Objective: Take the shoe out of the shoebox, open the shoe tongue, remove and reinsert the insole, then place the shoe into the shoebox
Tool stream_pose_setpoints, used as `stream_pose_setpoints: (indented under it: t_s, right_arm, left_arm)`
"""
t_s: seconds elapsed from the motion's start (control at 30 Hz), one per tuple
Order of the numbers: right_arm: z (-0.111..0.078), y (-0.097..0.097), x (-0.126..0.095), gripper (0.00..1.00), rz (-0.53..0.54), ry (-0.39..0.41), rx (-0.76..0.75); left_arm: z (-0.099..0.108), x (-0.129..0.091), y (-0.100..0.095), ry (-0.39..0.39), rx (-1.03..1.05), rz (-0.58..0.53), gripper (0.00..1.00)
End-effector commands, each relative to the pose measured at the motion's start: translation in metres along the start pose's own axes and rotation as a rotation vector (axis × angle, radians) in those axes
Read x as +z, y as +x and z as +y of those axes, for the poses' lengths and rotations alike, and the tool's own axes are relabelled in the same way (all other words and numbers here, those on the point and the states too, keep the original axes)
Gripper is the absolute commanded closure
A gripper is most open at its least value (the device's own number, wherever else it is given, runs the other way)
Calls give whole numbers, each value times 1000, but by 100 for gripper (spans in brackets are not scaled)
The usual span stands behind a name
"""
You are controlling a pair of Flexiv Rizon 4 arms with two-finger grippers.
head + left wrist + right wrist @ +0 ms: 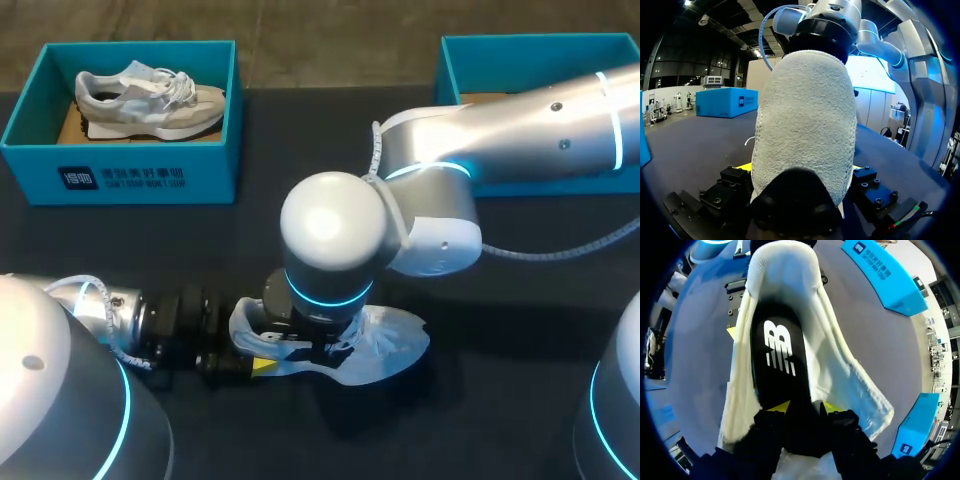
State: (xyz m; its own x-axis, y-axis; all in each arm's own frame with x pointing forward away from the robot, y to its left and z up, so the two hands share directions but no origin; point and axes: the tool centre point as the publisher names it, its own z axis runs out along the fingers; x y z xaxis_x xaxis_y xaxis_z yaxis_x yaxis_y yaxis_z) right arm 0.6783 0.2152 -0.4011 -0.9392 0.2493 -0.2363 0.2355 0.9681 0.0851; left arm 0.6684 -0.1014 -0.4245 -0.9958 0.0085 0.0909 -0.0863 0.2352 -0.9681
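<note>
Nearest the robot, on the table [520, 330], the shoe [385, 340] is sitting with its opening facing up, well apart from both boxes. The left gripper [799, 170] is coming in low from the left and clamping the heel, one finger pressing on each side of the fuzzy heel wall. From above, the right gripper [805, 410] is reaching down into the mouth of the shoe, and its yellow tips are pinching the near end of the black insole [777, 355]. The rest of the insole is lying flat along the inside, toward the heel.

The insole step appears to be in hand, though whether it is going out or back in cannot be told.

- **Anchoring:** the heel clamp should be doing this job, so that any pull or push moves the insole and not the shoe.
- **Line of travel:** the right gripper should be working along the length of the shoe, rising only gently. A steep lift is likely to fold the insole or drag the soft collar with it.
- **Grip:** the pinch should be taking in the insole alone, clear of the lining and the tongue.

Farther back, the right box [450, 65] is standing partly behind the right arm; it is probably where the shoe is going. At the far left, the left box [130, 170] is holding the other shoe [150, 100].
</note>
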Motion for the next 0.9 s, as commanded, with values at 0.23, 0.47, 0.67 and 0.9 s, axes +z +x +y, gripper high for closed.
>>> stream_pose_setpoints:
  t_s: [0.23, 0.47, 0.67, 0.9]
  right_arm:
    - [1, 1, 23, 59, 39, 25, -10]
    - [-1, 7, 31, 60, 100, 64, -27]
    - [-5, 22, 44, 60, 193, 113, -63]
    - [-9, 39, 50, 77, 250, 145, -85]
  left_arm:
    - [6, 2, -1, -1, -1, -3, 100]
    - [6, 2, -1, -1, -1, -3, 100]
    - [6, 2, -1, -1, -1, -3, 100]
    - [6, 2, -1, -1, -1, -3, 100]
